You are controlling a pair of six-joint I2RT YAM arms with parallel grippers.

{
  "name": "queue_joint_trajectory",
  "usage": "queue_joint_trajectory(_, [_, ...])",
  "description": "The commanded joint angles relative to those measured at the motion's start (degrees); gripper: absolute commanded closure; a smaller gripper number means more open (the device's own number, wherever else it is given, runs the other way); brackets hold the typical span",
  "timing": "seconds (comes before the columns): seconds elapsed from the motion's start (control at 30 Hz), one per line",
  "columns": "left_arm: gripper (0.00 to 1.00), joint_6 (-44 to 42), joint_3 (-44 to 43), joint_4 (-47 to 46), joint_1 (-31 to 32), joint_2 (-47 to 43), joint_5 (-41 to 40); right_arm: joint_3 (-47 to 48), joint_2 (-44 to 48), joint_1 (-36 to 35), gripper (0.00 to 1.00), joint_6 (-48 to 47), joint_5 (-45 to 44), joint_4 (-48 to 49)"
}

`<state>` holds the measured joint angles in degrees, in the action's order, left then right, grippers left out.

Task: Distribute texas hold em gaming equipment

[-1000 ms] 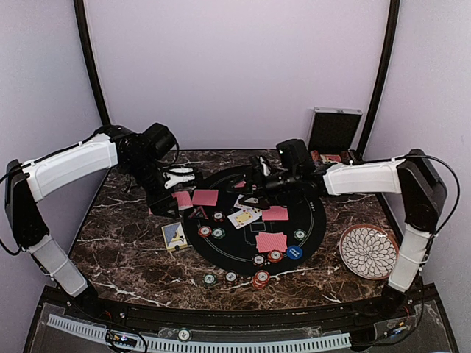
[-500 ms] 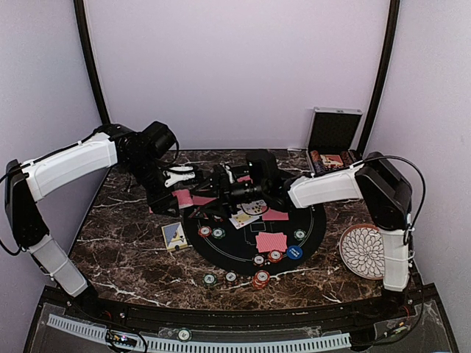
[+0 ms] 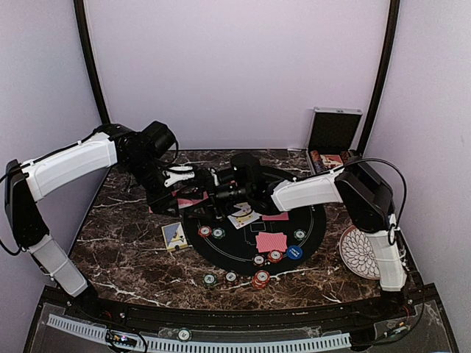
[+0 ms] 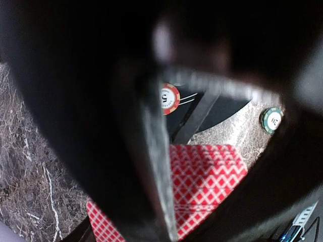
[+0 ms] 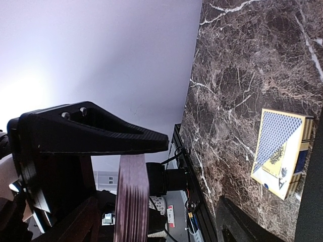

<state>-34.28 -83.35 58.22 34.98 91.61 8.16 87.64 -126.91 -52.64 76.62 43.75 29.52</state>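
The right hand (image 3: 209, 195), extended across to the left side of the round black mat (image 3: 313, 220), was open and empty, reaching toward a thick stack of red-backed playing cards (image 5: 131, 201). The left hand (image 3: 175, 198) was closed on that red diamond-patterned stack (image 4: 207, 186), holding it up in the air near the mat's left edge. A red-striped poker chip (image 4: 170, 98) lay on the mat, and a green-striped poker chip (image 4: 272, 120) on the dark marble surface (image 5: 242, 65). A blue card box (image 5: 280, 151) lay flat there too.
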Motion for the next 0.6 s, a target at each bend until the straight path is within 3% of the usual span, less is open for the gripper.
queue_joint_trajectory(0.0, [1.00, -0.08, -1.25, 0.46, -0.09, -0.41, 1.04, 3.76, -1.68, -1.73, 0.20, 1.67, 0.46, 3.60])
queue_joint_trajectory(0.4, [1.00, 0.09, -2.05, 0.53, -0.09, 0.31, 1.52, 7.40, -6.16, -2.46, 0.23, 3.84, -0.65, 2.82])
queue_joint_trajectory(0.57, [1.00, 0.09, -2.18, 0.73, -0.09, 0.14, 1.24, 4.79, -5.65, -1.67, 0.27, 3.89, -1.71, 2.85])
